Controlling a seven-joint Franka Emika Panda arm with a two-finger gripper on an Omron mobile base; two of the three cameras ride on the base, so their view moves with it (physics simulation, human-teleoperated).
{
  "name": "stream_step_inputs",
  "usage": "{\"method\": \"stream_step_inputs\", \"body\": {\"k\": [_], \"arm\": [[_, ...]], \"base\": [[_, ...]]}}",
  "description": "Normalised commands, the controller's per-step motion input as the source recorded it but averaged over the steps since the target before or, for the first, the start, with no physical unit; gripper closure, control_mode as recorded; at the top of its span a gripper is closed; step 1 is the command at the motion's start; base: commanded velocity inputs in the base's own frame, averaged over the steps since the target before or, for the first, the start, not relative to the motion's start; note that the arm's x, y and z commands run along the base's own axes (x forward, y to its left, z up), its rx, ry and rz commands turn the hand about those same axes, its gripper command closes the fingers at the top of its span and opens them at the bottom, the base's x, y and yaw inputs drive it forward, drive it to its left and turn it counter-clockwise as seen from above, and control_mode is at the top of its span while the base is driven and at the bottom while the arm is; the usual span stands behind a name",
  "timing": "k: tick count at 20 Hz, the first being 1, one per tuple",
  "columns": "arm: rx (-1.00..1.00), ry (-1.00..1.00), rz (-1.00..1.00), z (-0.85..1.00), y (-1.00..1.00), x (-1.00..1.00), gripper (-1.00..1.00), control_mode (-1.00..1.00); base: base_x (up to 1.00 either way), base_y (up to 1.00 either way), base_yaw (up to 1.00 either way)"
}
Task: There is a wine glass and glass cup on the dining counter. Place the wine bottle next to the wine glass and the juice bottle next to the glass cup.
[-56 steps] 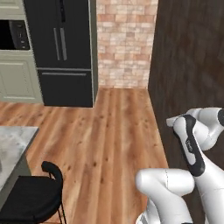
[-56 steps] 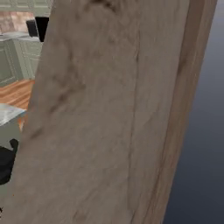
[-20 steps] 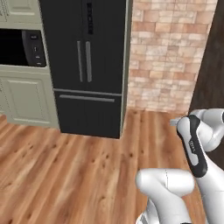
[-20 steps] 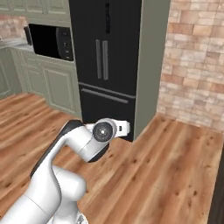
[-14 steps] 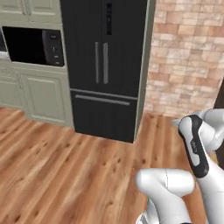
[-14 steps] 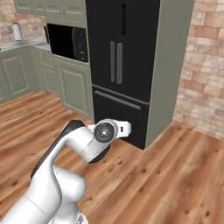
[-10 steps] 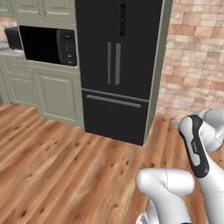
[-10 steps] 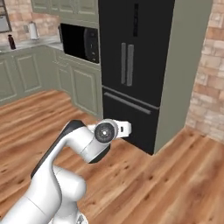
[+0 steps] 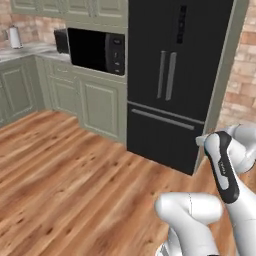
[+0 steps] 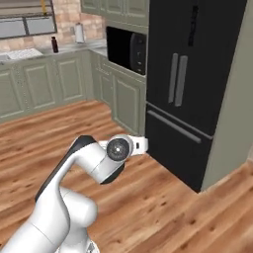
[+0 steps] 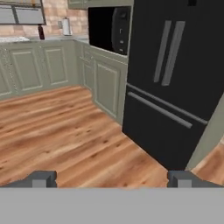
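The claw (image 11: 112, 179) was seen spread wide with nothing between its tips, held above the wooden floor (image 9: 65, 180) and aimed at a black fridge (image 11: 175, 74). A black microwave (image 9: 95, 49) was set into green cabinets (image 10: 44, 84) left of the fridge. On the far counter (image 11: 26, 39), a small dark red bottle (image 11: 41, 32), possibly the juice bottle, stood left of a white roll (image 11: 66, 26).

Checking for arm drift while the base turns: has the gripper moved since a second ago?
Not relative to the base; the fridge slides right because the cameras turn. The arm's pose looks unchanged, gripper open.
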Motion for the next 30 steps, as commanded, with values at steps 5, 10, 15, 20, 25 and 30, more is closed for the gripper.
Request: {"method": "stream_step_inputs", "body": {"k": [5, 10, 15, 20, 25, 30], "arm": [[0.0, 0.0, 0.0, 0.0, 0.0, 0.0, -1.0, 1.0], [0.0, 0.0, 0.0, 0.0, 0.0, 0.0, -1.0, 1.0], [0.0, 0.0, 0.0, 0.0, 0.0, 0.0, -1.0, 1.0], [0.0, 0.0, 0.0, 0.0, 0.0, 0.0, -1.0, 1.0], [0.0, 0.0, 0.0, 0.0, 0.0, 0.0, -1.0, 1.0], [0.0, 0.0, 0.0, 0.0, 0.0, 0.0, -1.0, 1.0]], "base": [[0.44, 0.04, 0.42], [0.41, 0.01, 0.48], [0.66, 0.01, 0.31], [0.78, 0.0, 0.12], [0.88, 0.0, 0.02], [0.9, 0.0, 0.0]]}}
